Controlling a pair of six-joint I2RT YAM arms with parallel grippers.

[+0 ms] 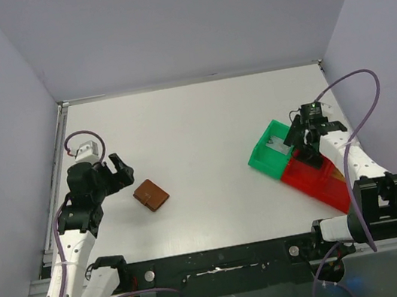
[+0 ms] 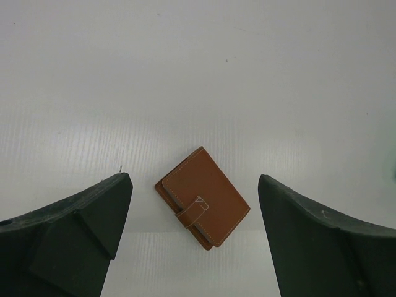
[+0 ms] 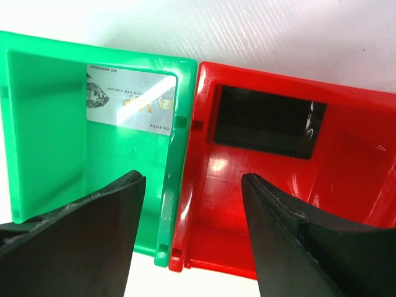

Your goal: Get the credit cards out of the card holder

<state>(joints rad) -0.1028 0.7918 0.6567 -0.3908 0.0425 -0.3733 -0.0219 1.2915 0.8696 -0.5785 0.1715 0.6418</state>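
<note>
Shows the card holder (image 2: 202,198) lying flat on the tabletop (image 1: 196,133), folded shut, tab strapped over its edge. Puts the left pincer (image 1: 121,172) just left of the card holder, spread wide, gripping nothing. Places a green tray (image 3: 37,124) and a red tray (image 3: 365,161) side by side, well right of the card holder. Finds a pale grey card (image 3: 131,99) in the green one, a black card (image 3: 269,122) in the red — and the right pincer (image 3: 193,178) over their shared walls, parted, pinching nothing.
</note>
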